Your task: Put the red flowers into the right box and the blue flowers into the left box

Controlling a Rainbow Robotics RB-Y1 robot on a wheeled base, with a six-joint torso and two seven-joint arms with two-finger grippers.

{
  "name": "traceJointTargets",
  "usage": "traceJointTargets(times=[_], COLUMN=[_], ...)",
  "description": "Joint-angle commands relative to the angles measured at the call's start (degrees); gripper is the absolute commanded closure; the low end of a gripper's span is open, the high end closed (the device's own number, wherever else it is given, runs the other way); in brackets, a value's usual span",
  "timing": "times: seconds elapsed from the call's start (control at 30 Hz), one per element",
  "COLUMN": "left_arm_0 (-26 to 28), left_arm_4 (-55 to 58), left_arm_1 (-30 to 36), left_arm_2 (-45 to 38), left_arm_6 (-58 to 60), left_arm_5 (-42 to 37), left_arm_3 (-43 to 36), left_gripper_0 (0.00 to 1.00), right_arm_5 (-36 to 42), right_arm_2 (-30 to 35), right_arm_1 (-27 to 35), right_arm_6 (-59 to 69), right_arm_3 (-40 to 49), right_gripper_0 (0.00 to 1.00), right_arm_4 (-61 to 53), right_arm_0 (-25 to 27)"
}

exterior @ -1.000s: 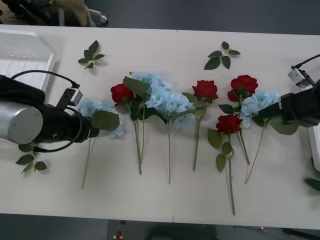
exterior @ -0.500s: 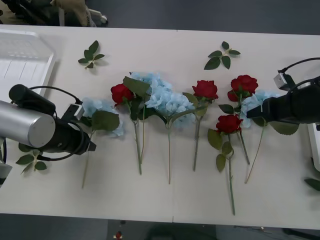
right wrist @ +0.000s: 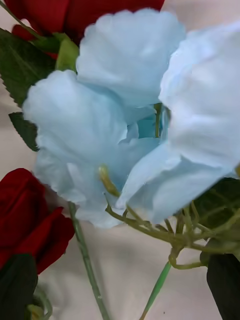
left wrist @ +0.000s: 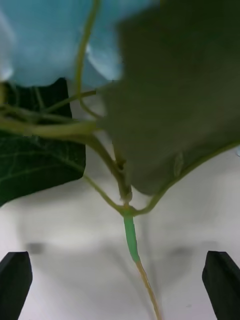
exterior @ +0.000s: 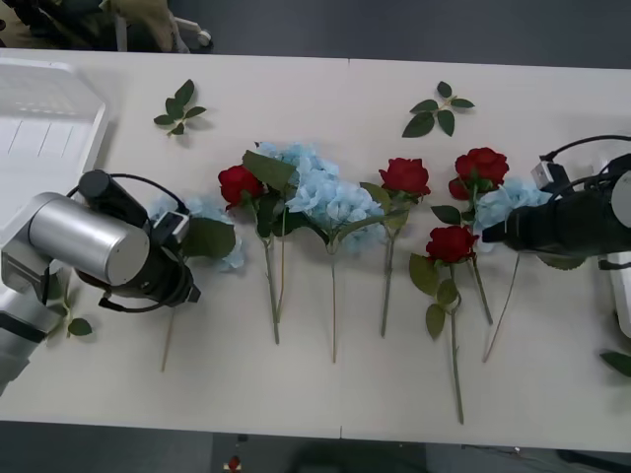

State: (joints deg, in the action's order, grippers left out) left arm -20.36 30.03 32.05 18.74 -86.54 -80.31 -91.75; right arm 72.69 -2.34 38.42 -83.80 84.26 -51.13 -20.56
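Several red flowers (exterior: 405, 175) and four blue flowers lie in a row across the white table. My left gripper (exterior: 187, 289) hovers over the stem (left wrist: 131, 240) of the leftmost blue flower (exterior: 204, 211). It is open, one black fingertip (left wrist: 15, 282) on each side of that stem, and the pale bloom (left wrist: 45, 40) lies just beyond. My right gripper (exterior: 490, 235) is pressed close to the rightmost blue flower (exterior: 513, 200), whose petals (right wrist: 125, 115) loom large in the right wrist view, with red roses (right wrist: 25, 220) beside them. The left box (exterior: 44, 118) is at the far left, the right box (exterior: 619, 281) at the right edge.
Bloomless leaf sprigs lie at the back left (exterior: 178, 106), the back right (exterior: 437, 110), beside my left arm (exterior: 61, 313) and at the right edge (exterior: 618, 362). A middle blue flower (exterior: 320, 192) overlaps a rose (exterior: 240, 183). Long stems reach toward the table's front edge.
My left arm has swung forward and turned its gripper down over the leftmost blue flower's stem. My right arm has moved left, closer to the rightmost blue flower.
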Motion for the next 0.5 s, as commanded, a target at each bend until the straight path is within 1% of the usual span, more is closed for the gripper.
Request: traceJointTargets(times=[0.03,0.2,0.23,0.27,0.33,0.4,0.43,0.5], left_arm_0=[-1.26,-1.26,-1.26,-1.26,-1.26,-1.26,-1.26,-1.26], left_arm_4=[-2.69,-3.66,-3.57,-3.48,-3.4,-3.22,-3.04,-2.87], left_arm_1=[1.08,1.08,1.08,1.08,1.08,1.08,1.08,1.08], left_arm_2=[1.48,2.88,2.88,2.88,2.97,3.5,3.67,3.94], left_arm_6=[-3.11,-3.02,-3.02,-3.02,-3.02,-2.84,-2.76,-2.49], left_arm_5=[0.59,2.17,2.17,2.17,2.26,2.26,2.52,2.79], left_arm_3=[-0.36,0.69,0.95,0.95,0.95,1.39,1.57,1.83], left_gripper_0=[0.0,0.0,0.03,0.11,0.14,0.15,0.19,0.41], right_arm_5=[-3.0,-7.3,-8.27,-9.24,-10.38,-11.61,-11.87,-11.87], right_arm_2=[-1.43,-4.42,-5.04,-5.65,-6.36,-7.32,-7.5,-7.59], right_arm_1=[-0.1,-0.1,-0.1,-0.1,-0.1,-0.1,-0.1,-0.1], right_arm_6=[2.85,2.85,2.94,2.94,2.94,2.94,2.94,2.94], right_arm_3=[-0.94,-2.43,-2.7,-3.05,-3.4,-3.58,-3.66,-3.66], right_gripper_0=[0.0,0.0,0.0,0.0,0.0,0.0,0.0,0.33], right_arm_4=[0.16,-0.55,-0.72,-1.16,-1.86,-2.65,-2.74,-2.74], right_arm_0=[-0.88,-0.88,-0.88,-0.88,-0.97,-0.88,-0.88,-0.97])
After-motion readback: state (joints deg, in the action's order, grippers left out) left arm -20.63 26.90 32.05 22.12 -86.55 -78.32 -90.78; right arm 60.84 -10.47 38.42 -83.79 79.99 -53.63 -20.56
